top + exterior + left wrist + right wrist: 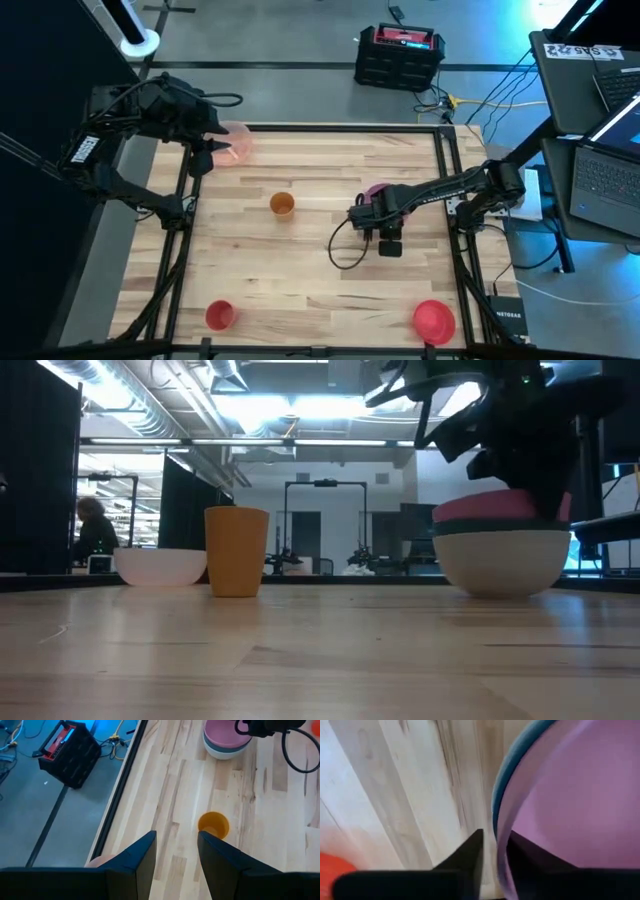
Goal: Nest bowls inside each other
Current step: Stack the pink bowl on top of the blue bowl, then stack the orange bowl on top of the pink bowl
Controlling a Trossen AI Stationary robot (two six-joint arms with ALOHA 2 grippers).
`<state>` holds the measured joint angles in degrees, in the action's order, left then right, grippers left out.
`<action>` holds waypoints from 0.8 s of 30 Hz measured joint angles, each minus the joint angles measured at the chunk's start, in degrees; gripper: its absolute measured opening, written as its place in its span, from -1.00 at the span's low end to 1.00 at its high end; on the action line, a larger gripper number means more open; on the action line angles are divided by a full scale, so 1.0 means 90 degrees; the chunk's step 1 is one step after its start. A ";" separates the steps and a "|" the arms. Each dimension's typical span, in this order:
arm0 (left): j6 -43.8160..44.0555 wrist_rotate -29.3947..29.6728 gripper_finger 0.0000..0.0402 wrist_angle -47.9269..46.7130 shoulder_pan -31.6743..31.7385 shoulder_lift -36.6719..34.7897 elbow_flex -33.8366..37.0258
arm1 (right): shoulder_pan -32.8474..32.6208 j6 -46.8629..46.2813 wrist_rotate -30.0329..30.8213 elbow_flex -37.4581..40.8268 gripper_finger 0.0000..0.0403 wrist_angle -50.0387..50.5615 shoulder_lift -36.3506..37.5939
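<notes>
Right gripper [494, 857] at 3 o'clock of table [330, 270], fingers parted astride rim of mauve-pink bowl [570, 805]; grip apparently loosened, contact unclear. Mauve-pink bowl nested in pale bowl [503, 558]. Left gripper [175, 852] at 10 o'clock, fingers apart, empty, over light pink bowl [236, 143]. Orange cup [282, 205] near centre. Small red cup [219, 315] at 7 o'clock; red bowl [434, 319] at 5 o'clock.

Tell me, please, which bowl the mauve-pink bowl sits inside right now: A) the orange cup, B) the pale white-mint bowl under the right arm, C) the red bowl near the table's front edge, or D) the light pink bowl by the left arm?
B: in the low view the mauve-pink bowl sits nested in the pale white-mint bowl, well apart from the orange cup.
</notes>
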<state>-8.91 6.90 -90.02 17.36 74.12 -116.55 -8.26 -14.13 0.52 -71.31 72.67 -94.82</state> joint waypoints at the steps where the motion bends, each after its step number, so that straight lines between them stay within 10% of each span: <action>1: -0.0003 0.0000 -0.35 0.0000 0.0000 -0.0002 0.0000 | 0.0000 -0.0014 0.0009 -0.0003 -0.41 0.0023 0.0016; 15: -0.0204 0.0000 -0.35 0.0069 0.0001 0.0000 -0.0001 | -0.0177 -0.0237 0.0406 -0.0864 -0.09 0.0055 0.1132; 24: -0.0080 -0.0001 -0.35 0.0073 -0.0009 0.0037 0.0000 | -0.2039 -0.1906 0.0359 -0.0536 -0.10 -0.0122 0.1514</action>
<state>-9.63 6.89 -89.37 17.28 74.45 -116.54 -26.61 -31.28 3.75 -76.13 71.58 -81.20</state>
